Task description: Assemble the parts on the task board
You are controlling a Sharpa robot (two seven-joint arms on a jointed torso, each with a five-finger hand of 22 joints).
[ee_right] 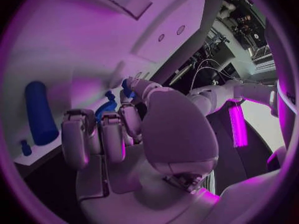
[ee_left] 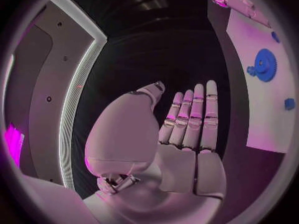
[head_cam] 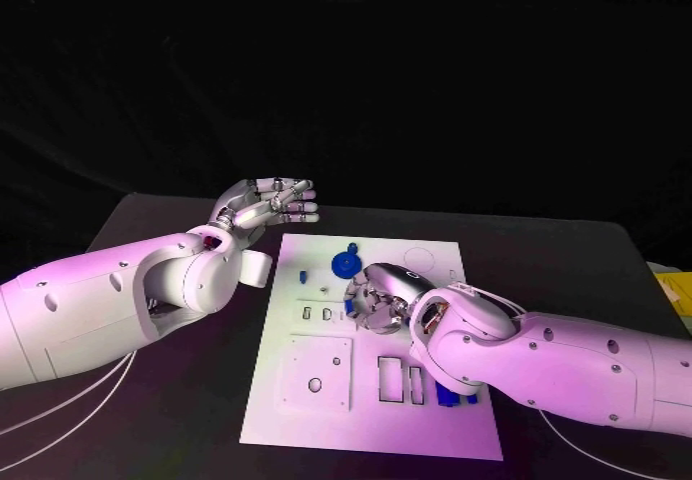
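2 hands in play, and the right hand (head_cam: 378,298) is held above the task board (head_cam: 325,405), fingers curled in over the board's middle; whether they pinch a blue part there, I cannot tell. In the right wrist view blue pieces (ee_right: 111,106) peek out right at its fingertips (ee_right: 127,84). Just past those fingertips, a blue gear (head_cam: 348,263) lies flat on the board, with a small blue peg (head_cam: 304,273) beside it toward the left arm. Back by the right forearm, near the board's near right corner, a blue cylinder (head_cam: 456,398) lies on its side; its long axis runs along the board's short edge.

Over to the left hand (head_cam: 270,203): it hangs off the board, beyond the far left corner, above bare black table (head_cam: 144,215), fingers straight and pressed side by side, holding nothing. Open table shows all round the board's edges.
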